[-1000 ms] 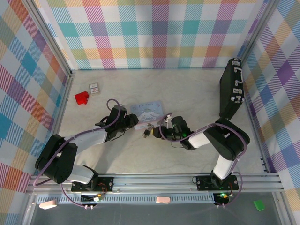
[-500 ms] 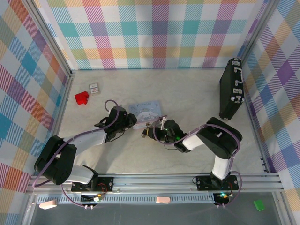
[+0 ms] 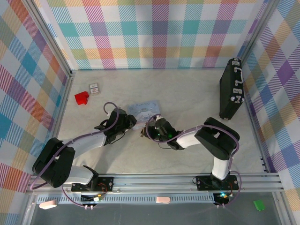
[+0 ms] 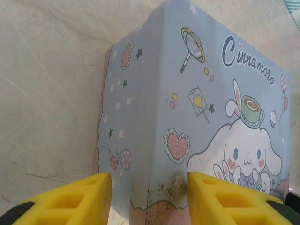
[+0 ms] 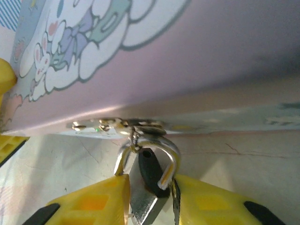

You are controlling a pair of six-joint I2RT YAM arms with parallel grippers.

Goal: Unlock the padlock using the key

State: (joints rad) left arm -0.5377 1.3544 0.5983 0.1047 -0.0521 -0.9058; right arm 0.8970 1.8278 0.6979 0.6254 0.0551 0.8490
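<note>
Listing padlock (image 5: 151, 172): small, rigid metal, probably light, shackle slick. It hangs from the clasp (image 5: 117, 125) on the pale blue tin (image 4: 154, 93), mid-table, between both arms. Right gripper (image 5: 150, 190) is closing on the padlock. Left gripper (image 4: 149, 187) straddles the tin's corner; whether it clamps, you cannot tell. Take your hold on the black body, not the loop.

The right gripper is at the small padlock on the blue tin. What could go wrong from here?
1. The padlock hangs by its thin shackle from the clasp of the tin, not yet squeezed between the tips of the right gripper; it may twist or slip out.
2. A pull could drag the tin; how firmly the left gripper holds its edge is unclear.
</note>
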